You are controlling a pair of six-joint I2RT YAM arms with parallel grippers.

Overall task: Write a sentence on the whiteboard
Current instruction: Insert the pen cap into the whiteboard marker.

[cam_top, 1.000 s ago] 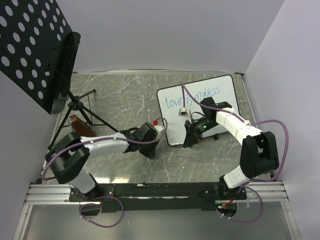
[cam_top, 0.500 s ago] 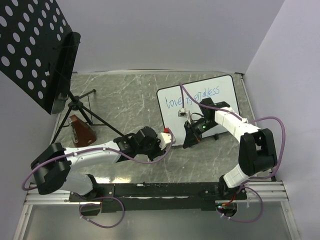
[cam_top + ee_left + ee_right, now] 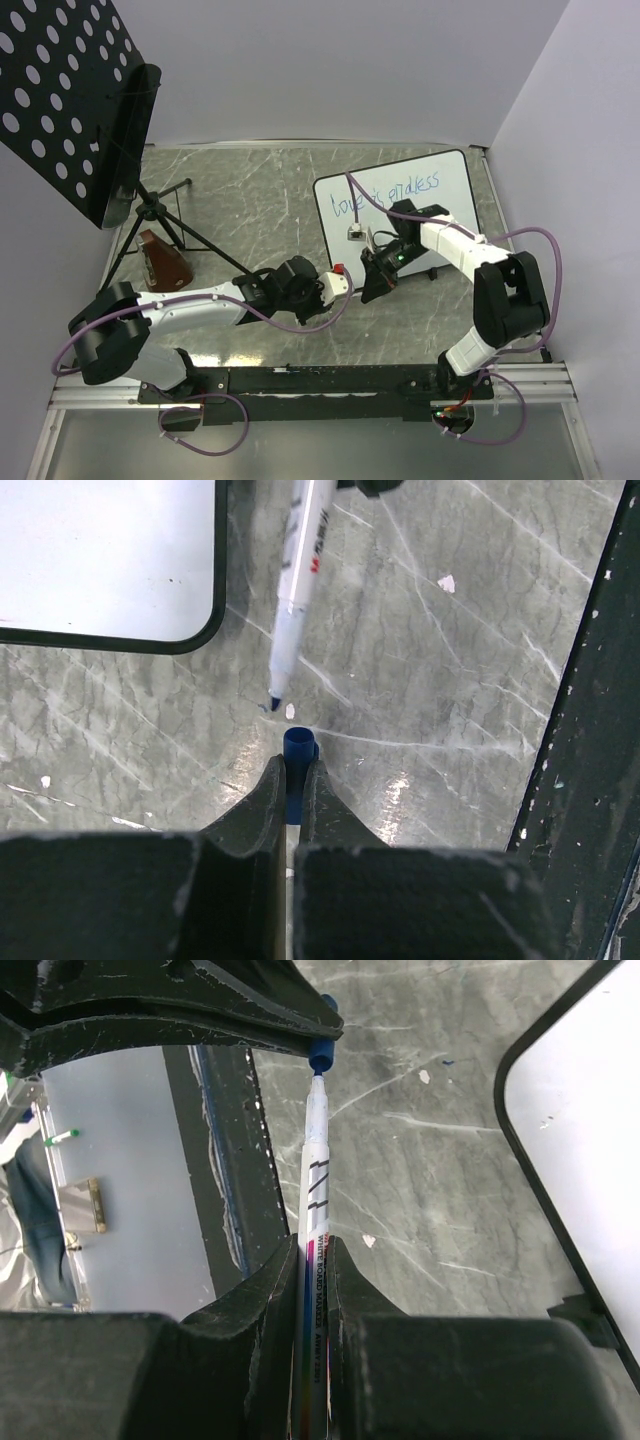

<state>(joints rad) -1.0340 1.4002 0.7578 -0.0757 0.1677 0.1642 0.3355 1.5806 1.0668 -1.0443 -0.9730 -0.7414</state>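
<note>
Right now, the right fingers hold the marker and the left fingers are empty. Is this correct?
Not quite. The right fingers do hold the marker, but the left fingers are not empty: they are shut on a blue cap, as the left wrist view shows.

I count one whiteboard, one marker, one blue cap, one perforated black panel on one tripod, and one brown block.

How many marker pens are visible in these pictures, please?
1. The marker is gripped in the right pincer, uncapped, its tip close to the blue cap held by the left pincer, beside the whiteboard. Others may be hidden behind the arms.
</note>
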